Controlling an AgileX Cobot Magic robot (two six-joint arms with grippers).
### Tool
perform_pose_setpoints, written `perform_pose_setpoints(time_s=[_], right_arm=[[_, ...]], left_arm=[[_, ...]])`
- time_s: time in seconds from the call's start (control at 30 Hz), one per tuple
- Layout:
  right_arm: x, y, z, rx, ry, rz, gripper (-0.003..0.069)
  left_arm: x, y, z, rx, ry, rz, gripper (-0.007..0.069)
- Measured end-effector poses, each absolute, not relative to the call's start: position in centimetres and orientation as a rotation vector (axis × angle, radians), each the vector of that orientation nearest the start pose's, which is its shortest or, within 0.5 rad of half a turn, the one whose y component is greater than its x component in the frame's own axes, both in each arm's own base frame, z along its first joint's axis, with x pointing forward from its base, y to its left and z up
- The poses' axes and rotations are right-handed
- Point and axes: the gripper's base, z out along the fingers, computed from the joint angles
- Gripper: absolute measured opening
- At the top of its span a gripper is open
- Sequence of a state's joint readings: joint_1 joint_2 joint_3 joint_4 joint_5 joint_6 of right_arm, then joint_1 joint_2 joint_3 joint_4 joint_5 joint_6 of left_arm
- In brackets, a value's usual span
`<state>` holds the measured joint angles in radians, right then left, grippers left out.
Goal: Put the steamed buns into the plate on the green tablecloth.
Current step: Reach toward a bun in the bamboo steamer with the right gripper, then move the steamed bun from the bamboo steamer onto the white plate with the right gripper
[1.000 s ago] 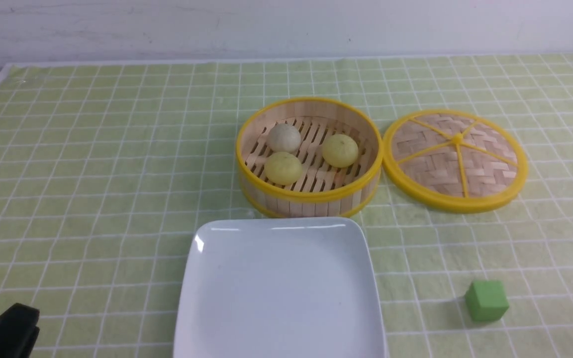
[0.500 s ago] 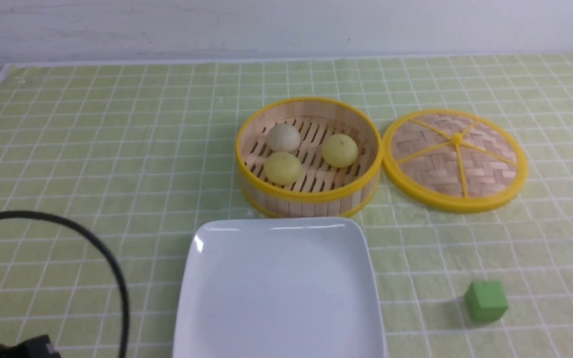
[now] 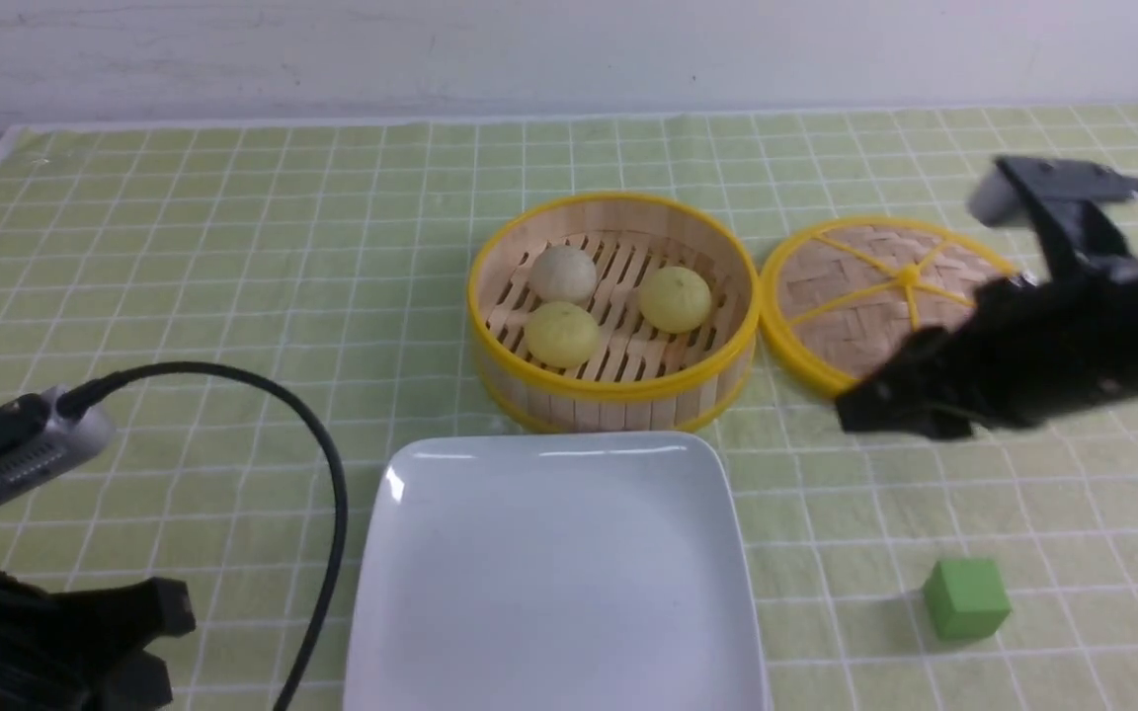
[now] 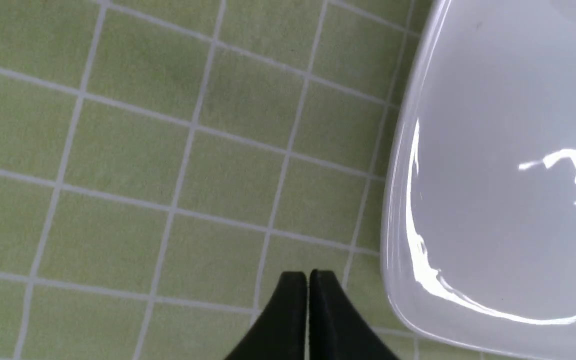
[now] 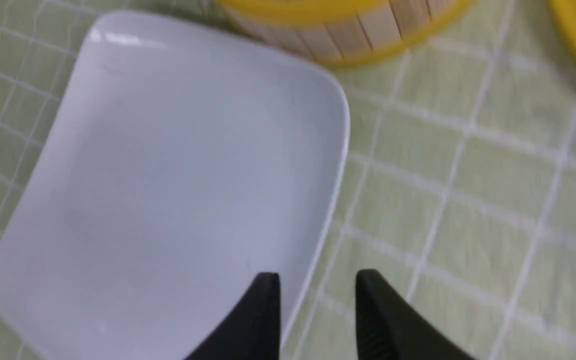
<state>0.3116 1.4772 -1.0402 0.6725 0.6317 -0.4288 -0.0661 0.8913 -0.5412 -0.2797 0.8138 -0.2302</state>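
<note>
Three steamed buns lie in the bamboo steamer: a greyish-white one (image 3: pixel 563 273) and two pale yellow-green ones (image 3: pixel 560 334) (image 3: pixel 675 298). The white square plate (image 3: pixel 549 573) (image 4: pixel 498 150) (image 5: pixel 178 165) sits empty on the green tablecloth (image 3: pixel 233 296), just in front of the steamer. My left gripper (image 3: pixel 172 610) (image 4: pixel 308 275) is shut on nothing, low beside the plate's left edge. My right gripper (image 3: pixel 855 410) (image 5: pixel 318 276) hovers open and empty in front of the lid, to the right of the plate's far right corner.
The round yellow-rimmed steamer basket (image 3: pixel 614 385) (image 5: pixel 348 35) stands behind the plate. Its woven lid (image 3: pixel 865 296) lies to the right, partly covered by my right arm. A green cube (image 3: pixel 966 596) sits at the front right. A black cable (image 3: pixel 327 474) arcs over the left arm.
My right arm has come into view from the right, over the lid. My left arm has come down a little, with its camera and cable showing. The buns, plate and cube have not moved.
</note>
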Motion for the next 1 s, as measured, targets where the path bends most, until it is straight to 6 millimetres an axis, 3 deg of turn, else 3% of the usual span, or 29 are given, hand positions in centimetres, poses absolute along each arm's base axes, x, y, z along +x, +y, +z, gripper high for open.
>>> perform_pose_setpoints(time_s=[0.07,0.1,0.13,0.3,0.33,0.37,0.43,0.53,0.6,0.67,0.77,0.8,0.83,0.87,0.9,0.93,1.0], right_arm=[[32.2,14.7,28.1,-0.424,2.389,0.641,0.0339],[32.4,14.8,27.7,-0.424,2.401,0.64,0.0339],[34.6,16.0,27.5,-0.443,2.388,0.638,0.0353],[40.6,18.8,25.5,-0.461,2.371,0.628,0.0362],[40.7,18.8,25.0,-0.464,2.382,0.625,0.0362],[42.7,19.4,23.9,-0.456,2.397,0.6,0.0362],[43.7,19.7,23.5,-0.441,2.402,0.581,0.0362],[46.4,20.0,21.0,-0.437,2.46,0.467,0.0358],[47.4,20.2,20.0,-0.426,2.488,0.401,0.0322],[47.9,20.3,19.4,-0.423,2.499,0.35,0.0248],[47.7,20.7,20.2,-0.45,2.502,0.317,0.011],[46.9,21.0,21.3,-0.492,2.517,0.293,0.0038],[46.5,21.1,22.0,-0.502,2.517,0.29,0.0027],[44.7,21.8,24.0,-0.567,2.552,0.275,0.0014],[44.3,21.8,24.7,-0.575,2.549,0.273,0.0015],[42.1,22.3,26.8,-0.626,2.572,0.273,0.0015],[38.7,23.1,28.7,-0.662,2.61,0.292,0.0015]], left_arm=[[14.5,-2.8,24.6,-0.406,2.616,-0.43,0.0046],[14.5,-2.8,24.5,-0.407,2.617,-0.43,0.0047],[14.5,-2.8,24.6,-0.407,2.613,-0.43,0.0052],[14.6,-2.8,24.6,-0.407,2.61,-0.43,0.0056],[14.6,-2.8,24.6,-0.407,2.61,-0.43,0.0056],[14.6,-2.8,24.6,-0.407,2.61,-0.43,0.006],[14.6,-2.8,24.6,-0.407,2.61,-0.43,0.0064],[14.6,-2.8,24.6,-0.407,2.61,-0.43,0.0071],[14.6,-2.8,24.6,-0.407,2.61,-0.43,0.0074],[14.6,-2.8,24.6,-0.407,2.61,-0.43,0.0076],[14.6,-2.8,24.6,-0.407,2.61,-0.43,0.008],[14.6,-2.8,24.6,-0.407,2.61,-0.43,0.0083],[14.6,-2.8,24.6,-0.407,2.61,-0.43,0.0085],[14.6,-2.8,24.6,-0.407,2.61,-0.43,0.0088],[14.6,-2.8,24.6,-0.407,2.61,-0.43,0.0088],[14.6,-2.8,24.6,-0.407,2.61,-0.43,0.009],[14.6,-2.8,24.6,-0.407,2.61,-0.43,0.0091]])
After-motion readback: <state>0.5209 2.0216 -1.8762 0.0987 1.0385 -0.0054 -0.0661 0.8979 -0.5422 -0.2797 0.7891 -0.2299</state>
